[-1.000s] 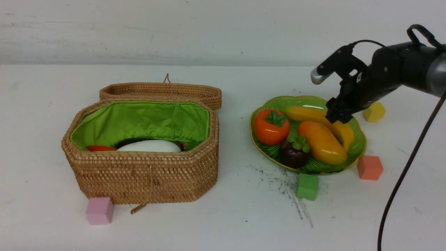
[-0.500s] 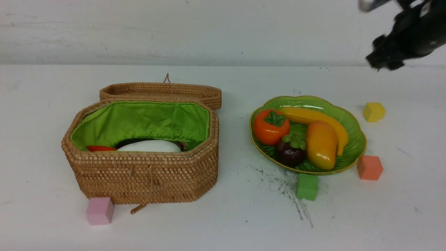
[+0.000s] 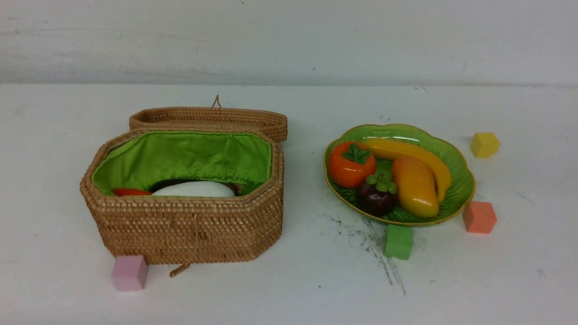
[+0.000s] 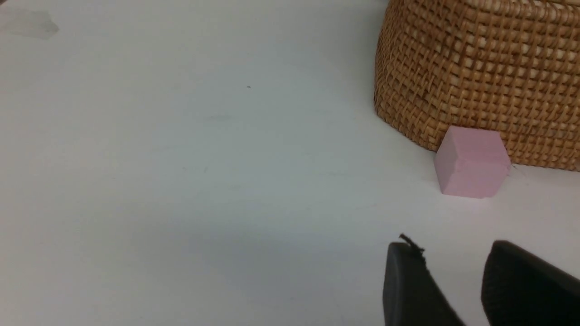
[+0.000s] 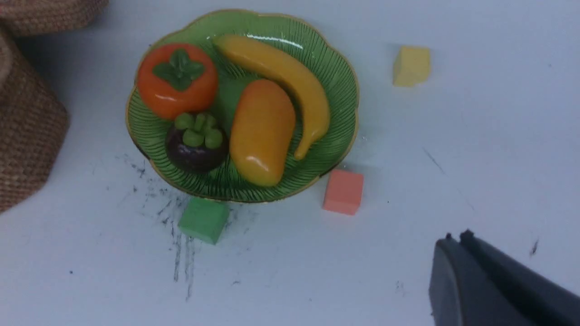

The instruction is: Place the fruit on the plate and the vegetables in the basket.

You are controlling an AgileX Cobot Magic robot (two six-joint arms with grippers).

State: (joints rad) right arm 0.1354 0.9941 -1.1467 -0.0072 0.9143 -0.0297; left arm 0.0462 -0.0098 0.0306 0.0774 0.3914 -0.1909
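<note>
I count four fruit on the plate [image 3: 460, 189]: persimmon [image 3: 351, 164], mangosteen [image 3: 377, 196], mango [image 3: 415, 186], banana [image 3: 408, 153]. Basket [image 3: 189, 225] holds radish [image 3: 194, 189] and pepper [image 3: 131, 192]. Four cubes surround. Right gripper [image 5: 455, 244] closed, empty; left gripper [image 4: 453, 258] narrowly parted, empty.

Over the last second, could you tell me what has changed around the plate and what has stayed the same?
The right arm, which hung over the banana with open jaws, has lifted away and left the front view; the right gripper is now shut and empty. The mango has settled more upright beside the banana, and the mangosteen shifted slightly. The persimmon, plate, basket, the cubes and the left gripper are unchanged.
</note>
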